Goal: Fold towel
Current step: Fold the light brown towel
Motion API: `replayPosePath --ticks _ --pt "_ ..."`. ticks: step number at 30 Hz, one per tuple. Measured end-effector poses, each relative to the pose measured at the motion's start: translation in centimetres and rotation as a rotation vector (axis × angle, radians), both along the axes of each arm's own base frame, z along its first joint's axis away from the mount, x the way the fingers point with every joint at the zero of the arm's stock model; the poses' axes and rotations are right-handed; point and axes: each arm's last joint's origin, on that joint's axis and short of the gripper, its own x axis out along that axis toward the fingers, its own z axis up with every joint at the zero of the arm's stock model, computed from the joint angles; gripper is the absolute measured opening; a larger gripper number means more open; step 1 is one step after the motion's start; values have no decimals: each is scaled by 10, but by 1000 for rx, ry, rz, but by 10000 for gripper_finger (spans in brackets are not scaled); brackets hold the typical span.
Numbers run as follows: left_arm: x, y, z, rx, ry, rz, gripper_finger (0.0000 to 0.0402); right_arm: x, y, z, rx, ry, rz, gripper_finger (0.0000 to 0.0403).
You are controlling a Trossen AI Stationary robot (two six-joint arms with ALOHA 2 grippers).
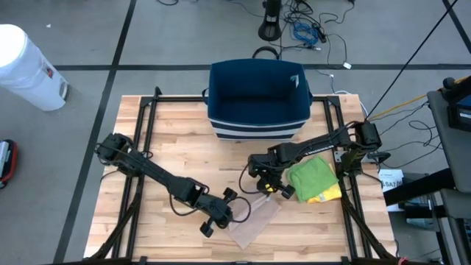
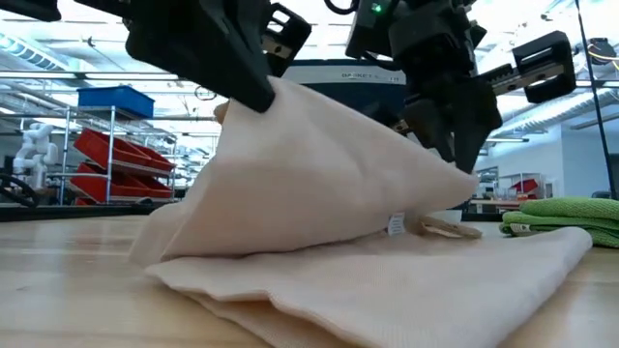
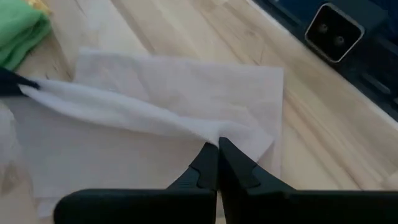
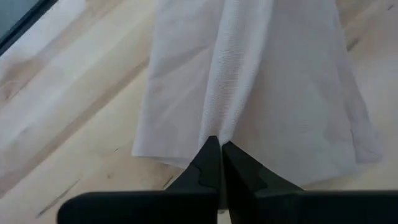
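Robotics lab: red bin shelving [image 2: 114, 159], floor cables [image 1: 313, 33].

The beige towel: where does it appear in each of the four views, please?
High view: beige towel, bottom centre, between the two arms.
Low view: fills the middle, lifted into a tent.
Left wrist view: spread across the centre.
Right wrist view: hangs from the top centre.
Shared landmark: green cloth, seen in high, low and left wrist views.

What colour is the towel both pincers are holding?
Pale beige, plain, no pattern: towel, clearest in the low view.
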Motion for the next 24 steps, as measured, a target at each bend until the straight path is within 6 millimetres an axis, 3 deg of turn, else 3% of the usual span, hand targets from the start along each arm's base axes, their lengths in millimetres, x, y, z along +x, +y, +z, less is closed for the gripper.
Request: replayPosePath --ticks 10,24 --pt "9 9 -1 -24 -30 -13 2 -2 9 -3 45 21 -3 35" --pt "18 3 -21 -79 -25 -80 2 -9 9 -4 115 160 -92 153"
